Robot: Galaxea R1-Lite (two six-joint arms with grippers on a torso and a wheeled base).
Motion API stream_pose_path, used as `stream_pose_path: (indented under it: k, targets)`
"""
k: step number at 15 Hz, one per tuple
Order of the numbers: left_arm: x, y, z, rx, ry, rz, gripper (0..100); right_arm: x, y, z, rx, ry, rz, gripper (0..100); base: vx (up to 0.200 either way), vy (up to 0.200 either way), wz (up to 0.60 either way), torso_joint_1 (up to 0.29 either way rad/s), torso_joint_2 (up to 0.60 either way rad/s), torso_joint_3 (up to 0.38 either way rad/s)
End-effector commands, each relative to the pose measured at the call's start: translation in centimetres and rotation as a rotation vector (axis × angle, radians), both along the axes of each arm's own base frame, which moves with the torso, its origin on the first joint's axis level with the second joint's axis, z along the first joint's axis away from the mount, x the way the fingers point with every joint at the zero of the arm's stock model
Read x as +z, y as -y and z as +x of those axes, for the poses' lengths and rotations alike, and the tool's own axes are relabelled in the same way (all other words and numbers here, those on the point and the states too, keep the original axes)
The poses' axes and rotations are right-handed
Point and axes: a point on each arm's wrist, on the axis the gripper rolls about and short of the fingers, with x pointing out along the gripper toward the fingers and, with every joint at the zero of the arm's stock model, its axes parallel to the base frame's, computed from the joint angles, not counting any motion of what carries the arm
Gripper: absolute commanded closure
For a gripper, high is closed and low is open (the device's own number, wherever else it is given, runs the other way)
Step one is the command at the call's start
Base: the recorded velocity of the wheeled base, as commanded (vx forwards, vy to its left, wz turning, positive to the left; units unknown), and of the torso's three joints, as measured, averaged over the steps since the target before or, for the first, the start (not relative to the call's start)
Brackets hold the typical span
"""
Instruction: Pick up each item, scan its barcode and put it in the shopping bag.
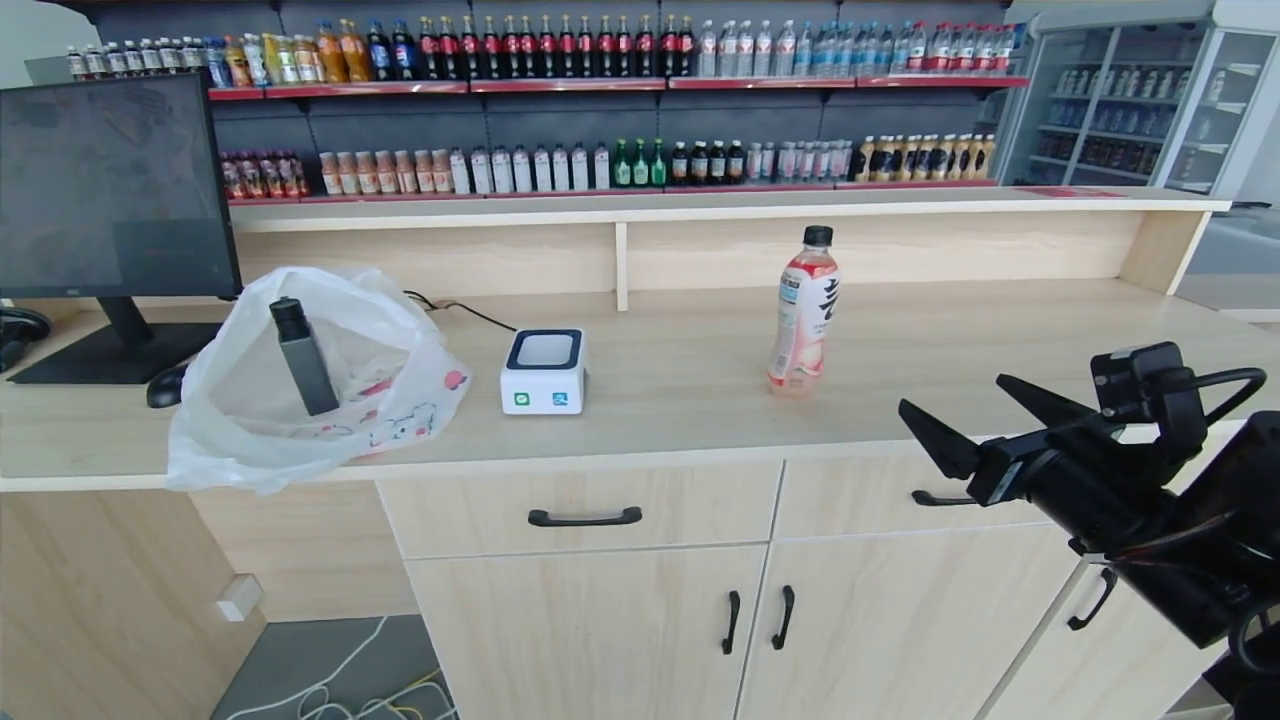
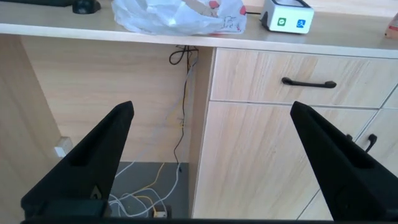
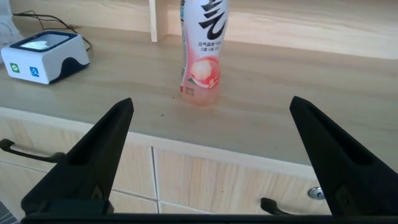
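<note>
Pink-labelled clear plastic bottle [image 1: 803, 315] stands upright on the pale wooden surface [image 1: 680, 400], right of the white box scanner [image 1: 543, 372]. White plastic shopping bag [image 1: 390, 400] lies left. Right pincer [image 1: 954, 393], released, hangs near-right; left pincer [image 2: 211, 107] is likewise released.

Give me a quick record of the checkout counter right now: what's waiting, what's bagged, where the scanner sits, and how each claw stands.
waiting: pink bottle, upright on the counter, to the right of the scanner
bagged: dark bottle, standing in the shopping bag
scanner: scanner sits between bag and pink bottle, apart from both
right claw: right claw open, empty, off the counter's front edge, right of the pink bottle
left claw: left claw open, empty, low before the cabinets
</note>
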Motion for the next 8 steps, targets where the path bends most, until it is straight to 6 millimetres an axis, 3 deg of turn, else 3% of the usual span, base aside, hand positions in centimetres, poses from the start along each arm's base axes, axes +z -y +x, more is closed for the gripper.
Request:
stream_pose_path:
  k: [1,5,8]
  targets:
    - [0.02,0.0,0.0,0.0,0.002,-0.001,0,-0.05,-0.02,-0.02,0.001,-0.001,-0.001,0,0.2,-0.2,0.0,0.002,0.0,0.002]
    - [0.0,0.0,0.0,0.0,0.001,-0.001,0,-0.12,-0.03,0.02,0.001,-0.004,-0.002,0,0.2,0.0,0.0,-0.003,0.0,0.004]
    - [0.0,0.0,0.0,0.0,0.001,-0.001,0,-0.18,-0.02,-0.02,0.001,-0.007,-0.002,0,0.0,0.0,0.0,0.0,0.0,0.0]
